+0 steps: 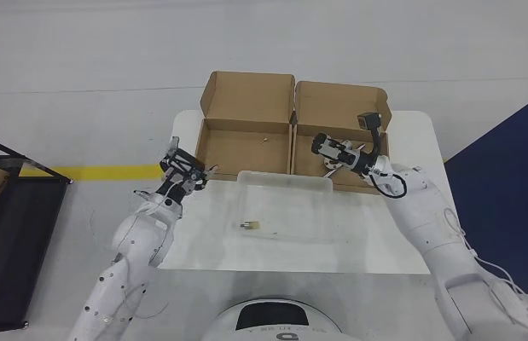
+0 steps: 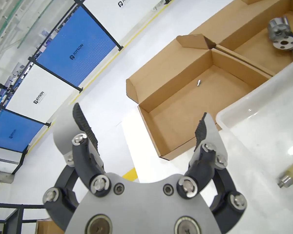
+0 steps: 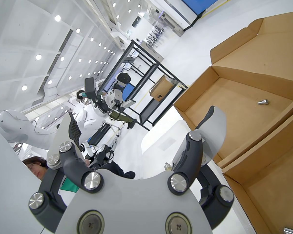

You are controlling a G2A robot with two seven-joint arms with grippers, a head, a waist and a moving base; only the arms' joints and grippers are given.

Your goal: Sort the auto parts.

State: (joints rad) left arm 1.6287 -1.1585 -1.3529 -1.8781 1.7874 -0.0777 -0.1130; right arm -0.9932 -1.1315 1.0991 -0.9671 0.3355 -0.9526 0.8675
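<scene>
Two open cardboard boxes stand side by side at the table's back. The left box [image 1: 238, 145] [image 2: 185, 113] [image 3: 234, 113] holds one small bolt [image 1: 264, 141] [image 2: 198, 82] [image 3: 263, 102]. In the right box [image 1: 349, 128] [image 2: 254, 47] [image 3: 263, 191] lies a flanged metal part [image 2: 280, 35]. A small cylindrical part [image 1: 251, 226] [image 2: 289, 175] [image 3: 167, 165] rests in the clear tray [image 1: 285, 183] [image 2: 236, 113]. My left gripper [image 1: 202, 173] [image 2: 142, 125] hangs open beside the left box's near left corner. My right gripper [image 1: 319, 147] [image 3: 141, 122] is open above the right box, holding nothing.
The clear tray sits in front of both boxes at mid-table. A black metal rack [image 1: 16, 230] stands on the floor beyond the table's left edge. Bare white tabletop [image 1: 374, 239] lies to the right of the tray.
</scene>
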